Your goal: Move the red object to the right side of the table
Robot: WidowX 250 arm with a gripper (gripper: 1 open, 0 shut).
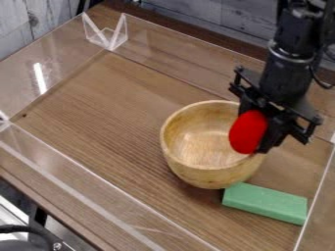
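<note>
The red object (pixel 249 131), a small bright-red ball, is held between the black fingers of my gripper (pixel 258 133), which points straight down and is shut on it. It hangs at the right rim of the wooden bowl (pixel 197 147), partly in front of the rim, above the brown wood-grain table (pixel 105 108). Whether the ball touches the rim cannot be told. No green bit shows on it from this angle.
A flat green block (pixel 265 203) lies on the table just in front of and right of the bowl. Low clear acrylic walls (pixel 53 176) border the tabletop. A clear stand (pixel 105 31) sits at the far left corner.
</note>
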